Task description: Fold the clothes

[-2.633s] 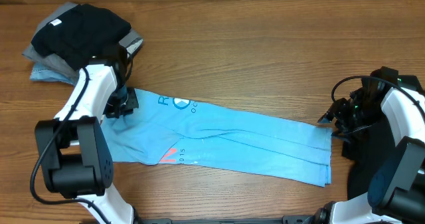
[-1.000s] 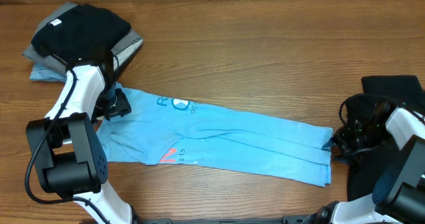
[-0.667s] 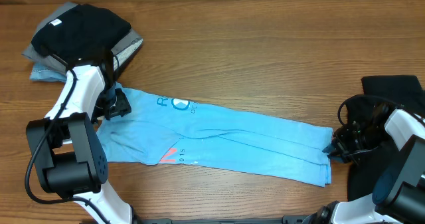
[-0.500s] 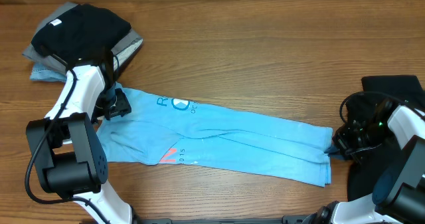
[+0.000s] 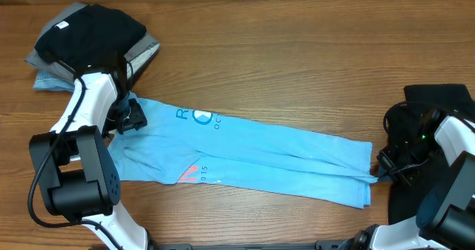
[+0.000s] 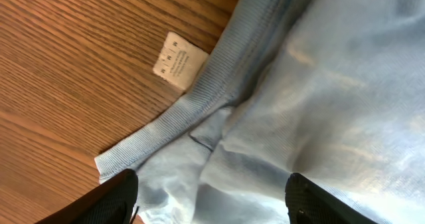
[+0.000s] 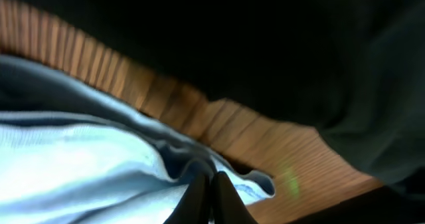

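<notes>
Ribbed-collar blue T-shirt (image 5: 282, 157), long strip

Table (image 5: 297, 57) w/ tee (image 5: 260, 157), clothes pile (image 5: 89, 35)

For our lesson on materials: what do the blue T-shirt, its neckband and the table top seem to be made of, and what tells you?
T-shirt: soft knit fabric, probably cotton jersey, matt; it lies limp with shallow creases.
Neckband: ribbed knit; fine parallel ridges show.
Table: wood or a wood-look laminate with a slight sheen; streaky brown grain, but the look alone does not settle which.
</notes>
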